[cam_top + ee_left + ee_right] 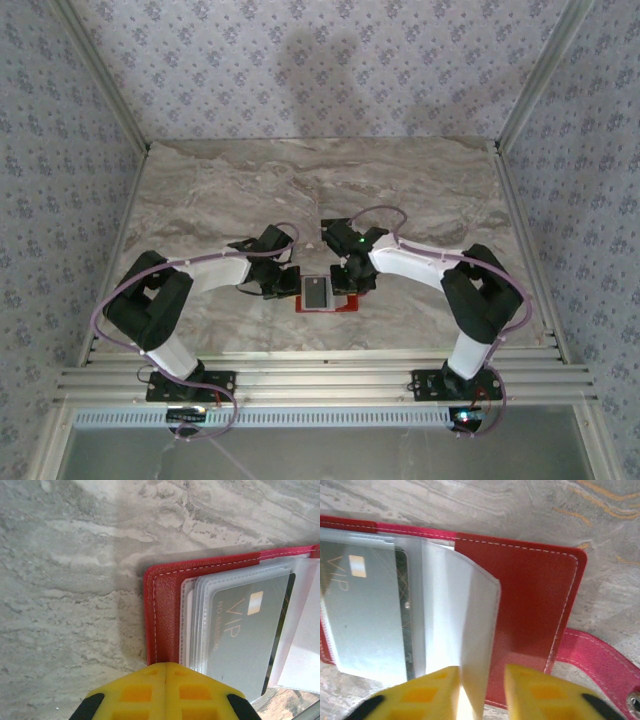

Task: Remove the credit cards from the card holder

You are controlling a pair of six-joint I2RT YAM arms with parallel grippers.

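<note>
The red card holder (346, 304) lies open on the marble table between both grippers. A grey credit card (245, 630) marked VIP sits under clear sleeves on its left half, with a dark card edge showing beneath. My left gripper (166, 666) is shut, its yellow tips resting on the holder's red left border (167, 610). My right gripper (481, 672) is open, and a raised whitish clear sleeve (455, 620) stands between its fingers, against the left one. In the right wrist view, the card (365, 610) lies left of that sleeve and the bare red cover (530, 595) lies right of it.
The holder's red strap tab (600, 655) with a metal snap lies on the table to its right. The marble tabletop (320, 190) stretches beyond the holder, bounded by patterned walls and a metal rail (320, 375) at the near edge.
</note>
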